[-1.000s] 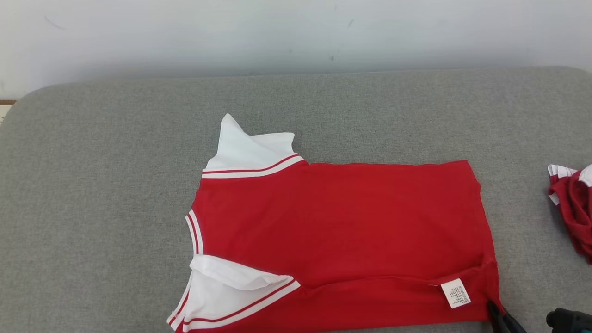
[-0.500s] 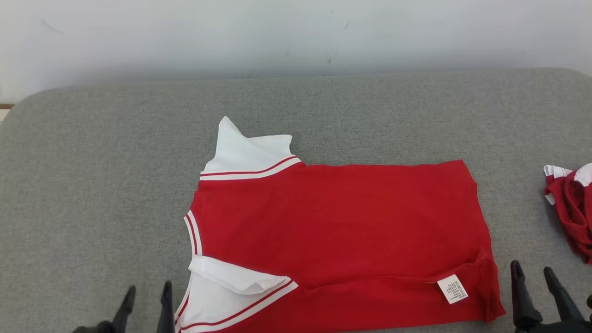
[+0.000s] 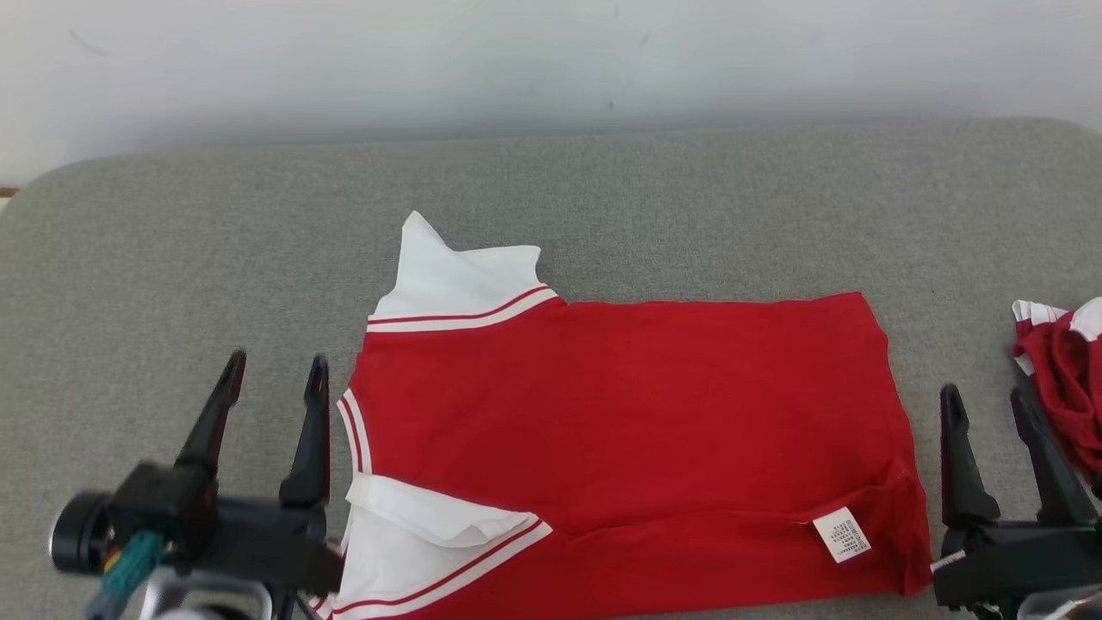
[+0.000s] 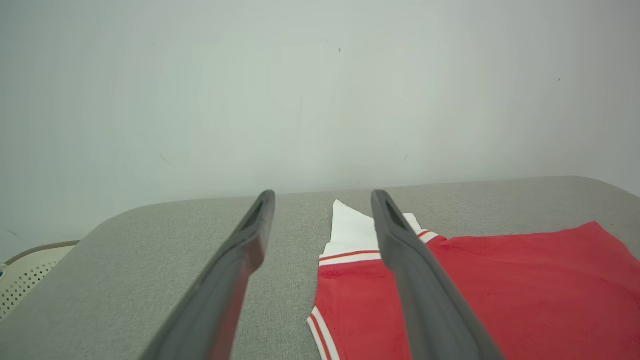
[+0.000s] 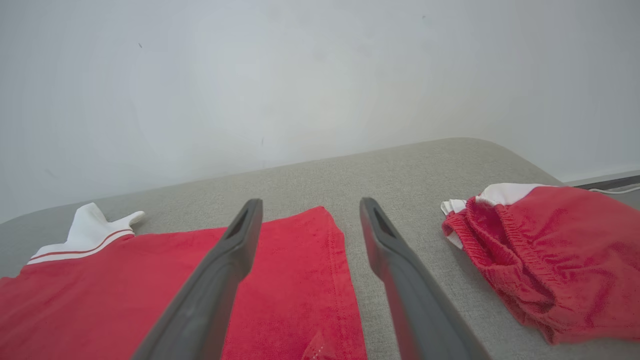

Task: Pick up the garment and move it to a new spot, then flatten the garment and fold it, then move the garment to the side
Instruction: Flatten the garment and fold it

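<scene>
A red T-shirt point(image 3: 628, 430) with white sleeves lies spread on the grey cushion point(image 3: 172, 258), neck to the left and hem to the right, its near edge folded over with a white label point(image 3: 845, 535) showing. My left gripper point(image 3: 275, 379) stands open just left of the neck, holding nothing. Just right of the hem, my right gripper point(image 3: 986, 405) is open and empty too. The left wrist view has the far white sleeve point(image 4: 350, 235) and red body point(image 4: 500, 290) past the open fingers point(image 4: 405, 260). In the right wrist view the hem point(image 5: 320, 280) lies beneath the open fingers point(image 5: 230, 260).
A second red and white garment point(image 3: 1063, 379) lies bunched at the cushion's right edge, close to my right gripper; it appears again as a crumpled heap point(image 5: 540, 255). A pale wall point(image 3: 551, 60) rises behind the cushion. A perforated white object point(image 4: 25, 270) sits off the cushion's left end.
Both grippers have risen from the bottom edge of the head view, open, flanking the shirt. The right gripper let go of the hem's near corner. The shirt has stayed put.
</scene>
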`<state>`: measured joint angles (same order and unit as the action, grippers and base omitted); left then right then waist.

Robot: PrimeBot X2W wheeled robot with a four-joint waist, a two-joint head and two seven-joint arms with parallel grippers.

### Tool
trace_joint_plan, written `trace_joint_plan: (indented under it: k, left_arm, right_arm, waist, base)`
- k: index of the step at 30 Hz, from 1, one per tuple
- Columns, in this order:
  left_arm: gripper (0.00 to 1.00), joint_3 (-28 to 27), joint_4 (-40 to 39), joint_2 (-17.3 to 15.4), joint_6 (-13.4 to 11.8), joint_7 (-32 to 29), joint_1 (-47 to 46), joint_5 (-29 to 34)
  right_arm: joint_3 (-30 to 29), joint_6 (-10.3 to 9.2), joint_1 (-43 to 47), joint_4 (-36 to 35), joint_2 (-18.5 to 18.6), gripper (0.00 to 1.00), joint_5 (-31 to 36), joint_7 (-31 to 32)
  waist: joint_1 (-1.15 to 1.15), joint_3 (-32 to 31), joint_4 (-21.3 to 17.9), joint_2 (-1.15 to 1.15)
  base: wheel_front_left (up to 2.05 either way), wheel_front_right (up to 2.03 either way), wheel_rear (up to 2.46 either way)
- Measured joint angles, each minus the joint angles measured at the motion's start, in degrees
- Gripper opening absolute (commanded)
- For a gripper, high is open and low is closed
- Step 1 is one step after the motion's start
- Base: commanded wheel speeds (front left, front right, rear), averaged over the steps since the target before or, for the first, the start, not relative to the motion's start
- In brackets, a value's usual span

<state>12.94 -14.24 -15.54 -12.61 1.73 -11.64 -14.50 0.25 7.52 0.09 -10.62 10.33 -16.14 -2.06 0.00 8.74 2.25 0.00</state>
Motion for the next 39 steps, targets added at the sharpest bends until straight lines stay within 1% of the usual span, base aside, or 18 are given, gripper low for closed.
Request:
trace_joint_plan:
  k: [2, 4, 8, 15, 18, 22, 26, 30, 35, 39]
  left_arm:
    - [1.0, 0.47, 1.25, -0.31, 1.0, -0.99, -3.0, 0.05]
    - [1.0, 0.68, 2.04, -0.41, 1.44, -1.26, -4.46, 0.04]
    - [1.0, 1.96, 7.37, -0.25, 3.82, -2.92, -10.99, -0.55]
    - [1.0, 3.79, 20.6, 0.79, 10.24, -6.69, -23.7, -4.37]
    - [1.0, 4.26, 26.58, 1.05, 13.06, -9.78, -29.44, -6.04]
    - [1.0, 4.17, 34.11, 0.9, 15.68, -14.23, -36.52, -8.33]
    - [1.0, 4.34, 40.62, 0.08, 17.06, -17.72, -42.72, -9.24]
    - [1.0, 4.31, 46.7, -1.35, 17.55, -21.16, -47.55, -9.62]
    - [1.0, 4.23, 53.21, -3.77, 17.57, -24.96, -51.21, -9.74]
    - [1.0, 4.31, 56.49, -4.54, 17.98, -26.37, -52.68, -10.05]
  right_arm:
    - [1.6, 0.0, -0.92, -1.09, 0.54, 1.0, 0.2, 0.11]
    - [2.57, -0.01, -1.36, -1.56, 0.77, 1.0, 0.31, 0.11]
    - [5.48, -0.01, -2.77, -2.67, 1.7, 1.0, 0.36, 0.35]
    - [9.2, 0.0, -5.53, -3.14, 2.57, 1.0, -0.05, -0.03]
    - [10.7, -0.01, -6.69, -2.79, 2.74, 1.0, -0.4, -0.52]
    - [12.68, 0.0, -8.46, -1.77, 2.91, 1.0, -0.98, -1.65]
    - [14.37, 0.0, -10.16, -0.22, 2.85, 1.0, -1.58, -3.11]
    - [15.6, -0.01, -11.46, 1.58, 2.71, 1.0, -2.24, -4.54]
    - [16.39, -0.01, -12.22, 3.52, 2.65, 1.0, -2.87, -5.75]
    - [16.63, 0.0, -12.37, 4.46, 2.64, 1.0, -3.0, -6.38]
  waist:
    - [0.0, 0.52, -0.27, 0.0]
    - [0.0, 0.79, -0.46, 0.0]
    - [0.01, 2.19, -1.2, 0.0]
    - [0.01, 5.26, -2.67, 0.0]
    - [0.01, 6.74, -3.58, 0.0]
    - [0.02, 8.82, -5.16, 0.0]
    - [0.02, 10.96, -7.17, 0.0]
    - [0.02, 12.97, -9.36, 0.0]
    - [0.02, 14.97, -12.03, 0.01]
    - [0.01, 16.07, -13.52, 0.01]
  base:
    - [0.0, 0.0, 0.0]
    - [0.0, 0.0, 0.0]
    - [0.0, 0.0, 0.0]
    - [0.0, 0.0, 0.0]
    - [0.0, 0.0, 0.0]
    - [0.0, 0.0, 0.0]
    - [0.0, 0.0, 0.0]
    - [0.0, 0.0, 0.0]
    - [0.0, 0.0, 0.0]
    - [0.0, 0.0, 0.0]
